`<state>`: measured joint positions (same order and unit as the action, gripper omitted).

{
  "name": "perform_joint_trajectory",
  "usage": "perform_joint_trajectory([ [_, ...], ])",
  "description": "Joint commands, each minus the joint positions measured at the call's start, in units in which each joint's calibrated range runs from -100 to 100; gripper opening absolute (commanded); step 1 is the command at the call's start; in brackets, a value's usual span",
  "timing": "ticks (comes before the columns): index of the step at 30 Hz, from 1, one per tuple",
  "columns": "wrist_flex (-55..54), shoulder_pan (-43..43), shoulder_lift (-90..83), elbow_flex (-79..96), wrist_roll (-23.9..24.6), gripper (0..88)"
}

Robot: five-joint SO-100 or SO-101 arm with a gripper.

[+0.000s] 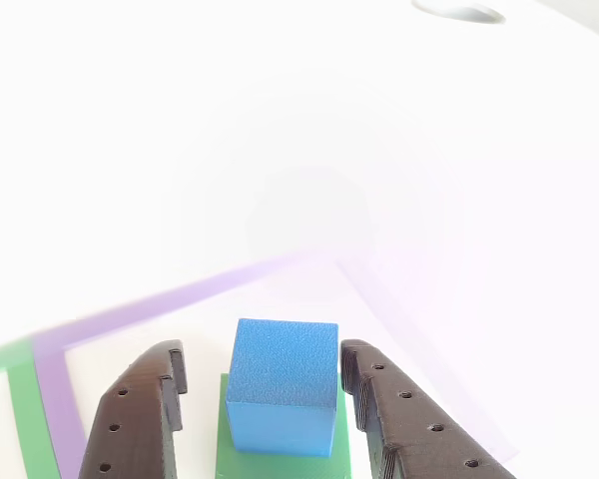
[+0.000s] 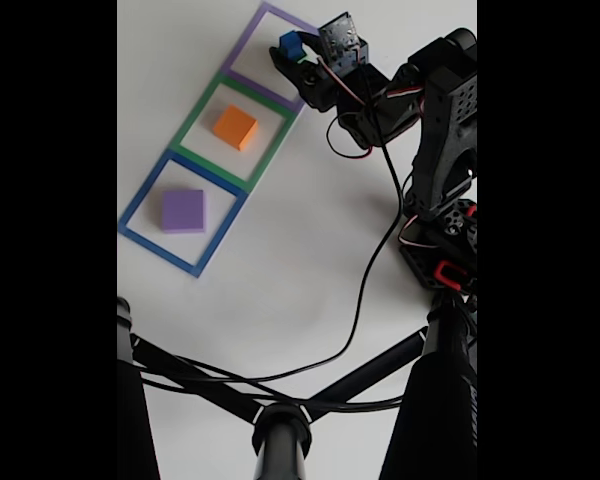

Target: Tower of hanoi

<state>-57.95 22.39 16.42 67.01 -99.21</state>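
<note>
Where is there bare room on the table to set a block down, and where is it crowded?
In the fixed view, bare table lies right of the three outlines, up to the arm base. Inside the purple outline, the part left of the gripper is free. It is crowded where the gripper straddles the blue cube on the green block.

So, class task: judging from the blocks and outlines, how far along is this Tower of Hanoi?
Looks unfinished: the purple block sits in the blue outline and the orange block in the green outline. In hand: the open gripper straddles the blue cube on the green block. Left: restacking all four blocks, probably.
</note>
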Motion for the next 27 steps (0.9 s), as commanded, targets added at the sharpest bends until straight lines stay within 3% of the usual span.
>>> perform_joint_trajectory([
  [1, -1.57, -0.63, -1.36, -1.38, -0.79, 19.6],
  [6, 2.16, -0.15, -7.34, 0.71, -0.79, 24.7],
  [12, 23.69, 0.72, -27.44, 2.99, -0.79, 26.7],
  [20, 79.32, 1.67, -57.64, -11.29, -0.79, 33.6],
  [27, 122.88, -2.26, -62.56, -40.74, -0.79, 36.0],
])
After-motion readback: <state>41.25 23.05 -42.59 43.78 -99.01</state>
